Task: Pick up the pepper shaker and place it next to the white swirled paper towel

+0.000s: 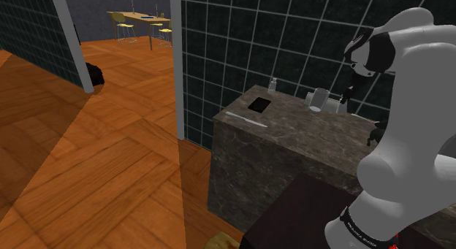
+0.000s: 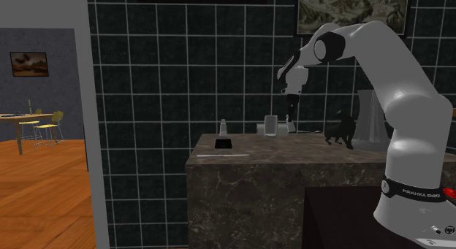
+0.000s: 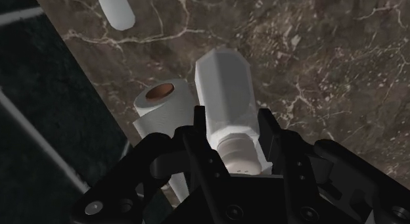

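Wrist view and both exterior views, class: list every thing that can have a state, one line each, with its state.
pepper shaker: upright, clasped between the jaws
paper towel roll: lying on its side, core opening facing sideways
gripper: jaws shut on the pepper shaker
small bottle: standing upright on the counter
black slab: lying flat on the counter

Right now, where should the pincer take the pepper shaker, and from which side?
Probably the upper body just below the holed cap, coming straight down. The pepper shaker stands upright on the counter, and its flat facets offer the pincer parallel faces. Keep clear of the paper towel roll close beside it.
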